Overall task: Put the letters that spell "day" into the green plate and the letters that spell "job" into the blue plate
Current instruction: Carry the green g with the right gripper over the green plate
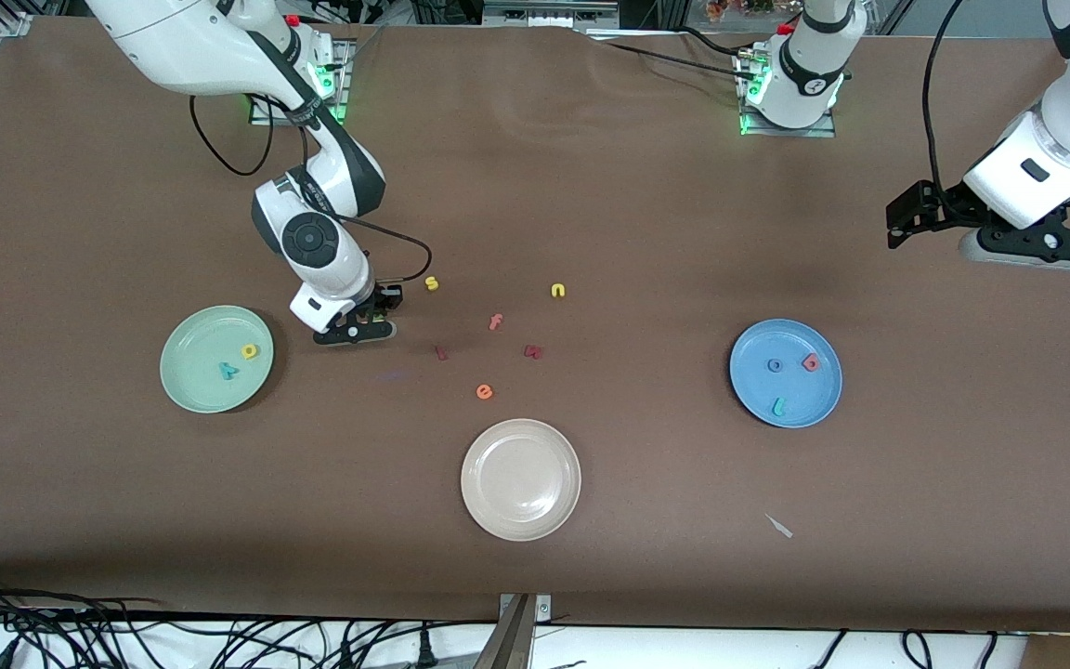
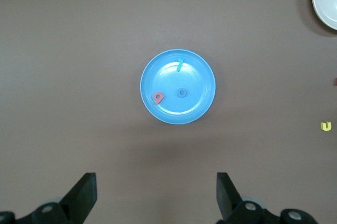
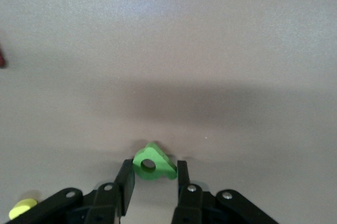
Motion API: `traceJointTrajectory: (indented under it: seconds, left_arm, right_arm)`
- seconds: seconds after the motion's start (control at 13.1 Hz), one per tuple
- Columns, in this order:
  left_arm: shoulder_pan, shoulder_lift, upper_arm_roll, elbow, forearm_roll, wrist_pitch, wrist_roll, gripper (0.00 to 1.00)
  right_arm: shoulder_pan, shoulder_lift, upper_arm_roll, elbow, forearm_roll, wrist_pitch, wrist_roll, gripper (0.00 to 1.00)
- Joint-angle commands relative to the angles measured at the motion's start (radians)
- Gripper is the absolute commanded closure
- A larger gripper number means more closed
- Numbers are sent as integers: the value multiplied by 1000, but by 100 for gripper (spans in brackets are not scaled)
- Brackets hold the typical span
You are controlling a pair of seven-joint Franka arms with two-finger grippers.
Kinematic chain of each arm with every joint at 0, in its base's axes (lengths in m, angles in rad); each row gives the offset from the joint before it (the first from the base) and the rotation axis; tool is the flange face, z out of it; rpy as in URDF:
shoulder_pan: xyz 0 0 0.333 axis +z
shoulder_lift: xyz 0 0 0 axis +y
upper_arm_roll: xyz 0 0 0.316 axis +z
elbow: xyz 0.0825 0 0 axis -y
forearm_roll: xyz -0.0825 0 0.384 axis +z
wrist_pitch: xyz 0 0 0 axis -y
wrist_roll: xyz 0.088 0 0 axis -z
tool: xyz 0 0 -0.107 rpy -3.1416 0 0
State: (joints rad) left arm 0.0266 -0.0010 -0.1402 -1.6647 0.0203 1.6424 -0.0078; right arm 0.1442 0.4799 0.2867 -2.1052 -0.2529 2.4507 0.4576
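**Right claw pinching green "a" beside the green plate**

Room: brown tabletop [image 1: 646, 186], matte cloth-like, wide bare stretches along the robots' bases and near the front camera. Loose letters cluster mid-table, cream plate [image 1: 521, 520] nearest the camera.

My right gripper [image 1: 370, 321] sits low at the table, just beside the green plate [image 1: 184, 348], toward mid-table from it. Its fingers [image 3: 125, 184] are pressed onto the green "a" [image 3: 152, 163], a chunky foam piece with a round hole, wedged between the jaws. Yellow "s" [image 1: 432, 283] lies near, farther from the camera.

Green plate: pale mint, round, raised rim, smooth. It holds the yellow "d" [image 1: 250, 351] and the teal "y" [image 1: 229, 371], apart from each other.

My left gripper [image 2: 156, 195] waits up high at the left arm's end, jaws spread wide, nothing between. Blue plate [image 2: 200, 71] lies well clear below it, glossy, rimmed, holding the teal "j" [image 2: 180, 65], the blue "o" [image 2: 182, 93], the pinkish-red "b" [image 2: 158, 97].

Yellow "n" [image 1: 558, 291], pink "f" [image 1: 495, 322], orange "e" [image 1: 485, 392] are on bare table between plates.
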Motion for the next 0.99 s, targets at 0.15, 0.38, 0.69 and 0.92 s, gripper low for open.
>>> traceJointTrajectory:
  seconds: [0.15, 0.38, 0.69, 0.92]
  left_arm:
    - [1, 15, -6, 33, 4, -21, -3, 0]
    - [-5, 13, -9, 33, 4, -23, -3, 0]
    - [-1, 13, -6, 33, 4, -24, 2, 0]
    - [3, 15, -6, 33, 3, -26, 5, 0]
  right_arm:
    - [-12, 5, 2, 66, -6, -84, -34, 74]
    - [-23, -4, -17, 100, -3, -131, -91, 75]
    - [-23, -18, -67, 142, 3, -199, -192, 75]
    - [-23, -29, -115, 143, 3, -205, -267, 75]
